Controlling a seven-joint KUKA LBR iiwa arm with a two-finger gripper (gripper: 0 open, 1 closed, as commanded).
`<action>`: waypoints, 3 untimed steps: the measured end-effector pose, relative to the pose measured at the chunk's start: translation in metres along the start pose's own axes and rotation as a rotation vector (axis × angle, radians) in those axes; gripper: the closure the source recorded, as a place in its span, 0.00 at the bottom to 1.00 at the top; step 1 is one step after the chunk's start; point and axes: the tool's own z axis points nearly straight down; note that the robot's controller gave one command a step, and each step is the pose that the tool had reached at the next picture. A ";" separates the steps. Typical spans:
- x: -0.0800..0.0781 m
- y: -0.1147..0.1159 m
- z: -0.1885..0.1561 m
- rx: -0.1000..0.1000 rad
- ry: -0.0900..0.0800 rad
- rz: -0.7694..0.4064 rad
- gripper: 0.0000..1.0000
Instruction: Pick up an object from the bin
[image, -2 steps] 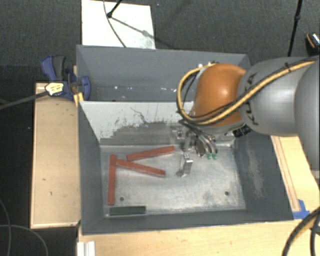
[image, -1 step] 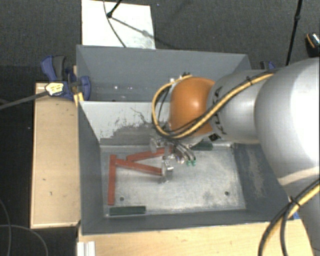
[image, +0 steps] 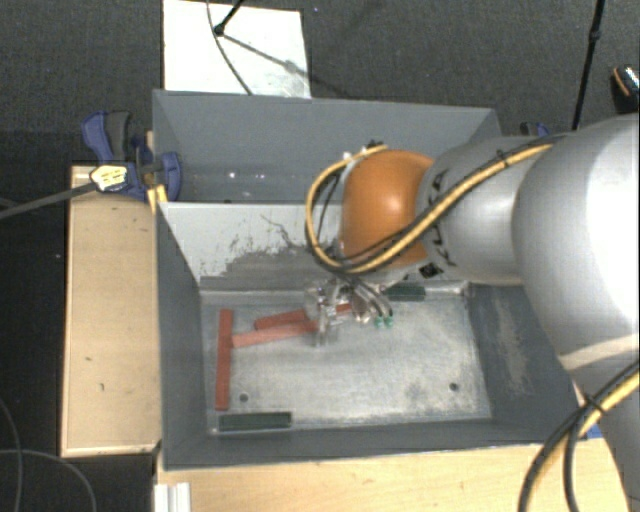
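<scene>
My gripper (image: 328, 318) is low in the bin's back middle, under the orange wrist cover. It stands right at the right ends of two red sticks (image: 278, 331) that lie side by side, almost level, pointing left. One stick's end shows just past the gripper's metal parts. A third red stick (image: 222, 360) lies upright along the left wall, meeting the left end of the lower stick. Small green pieces (image: 382, 320) lie just right of the gripper.
A dark green flat block (image: 255, 422) lies at the front left corner. Another dark green piece (image: 405, 293) rests by the back wall, right of the gripper. The arm covers the bin's right back part.
</scene>
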 end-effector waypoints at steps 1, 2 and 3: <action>0.002 0.000 0.003 0.000 0.005 0.000 0.00; 0.002 0.000 0.002 0.000 0.005 0.000 1.00; 0.006 -0.005 -0.167 0.001 -0.006 -0.023 1.00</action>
